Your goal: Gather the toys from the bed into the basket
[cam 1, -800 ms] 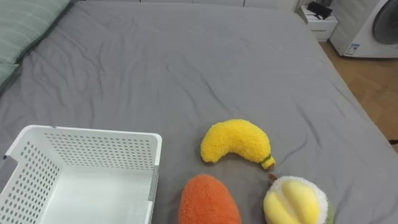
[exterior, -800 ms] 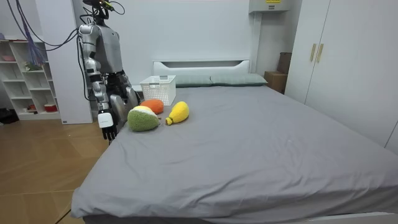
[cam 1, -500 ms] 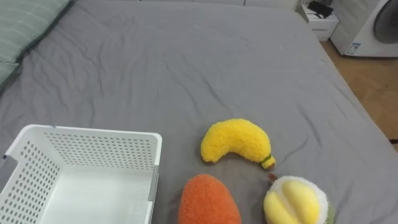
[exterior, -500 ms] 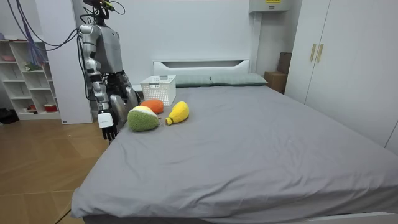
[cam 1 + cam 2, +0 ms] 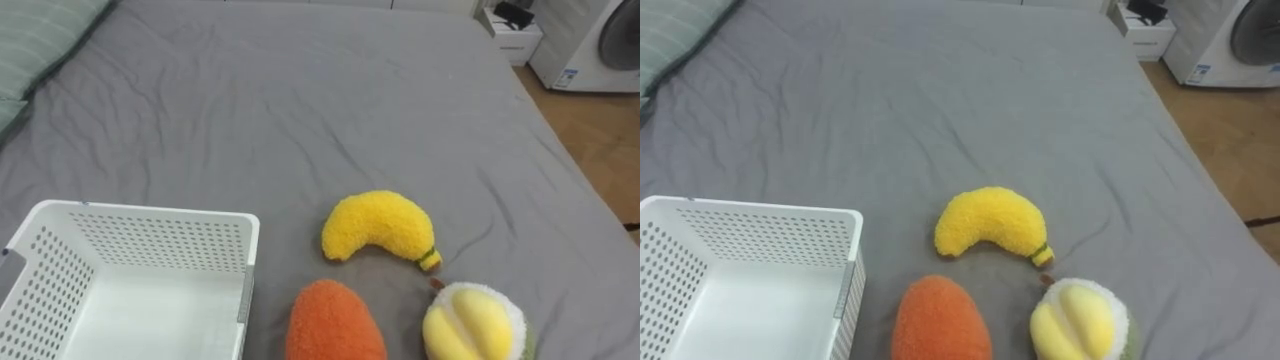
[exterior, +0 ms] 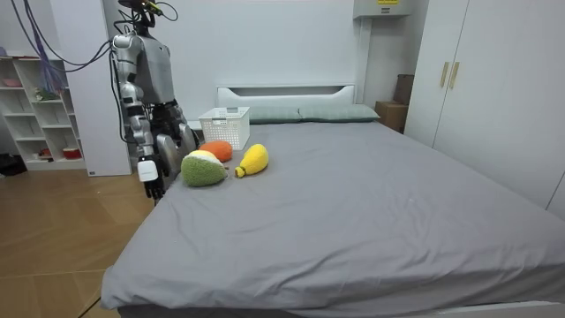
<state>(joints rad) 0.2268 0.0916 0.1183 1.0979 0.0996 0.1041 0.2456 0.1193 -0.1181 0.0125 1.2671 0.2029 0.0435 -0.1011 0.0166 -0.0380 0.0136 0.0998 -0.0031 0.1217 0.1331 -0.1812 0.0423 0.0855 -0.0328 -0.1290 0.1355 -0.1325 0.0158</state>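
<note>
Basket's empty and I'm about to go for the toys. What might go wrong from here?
The green-and-yellow toy lies near the bed edge, so a nudge may drop it to the floor. The orange toy and banana lie close by; reaching for one may shove another. The light basket may slide if bumped.

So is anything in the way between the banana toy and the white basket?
No, nothing visible. Only bare grey sheet lies between the plush banana and the white basket; the orange plush toy sits off that path.
</note>
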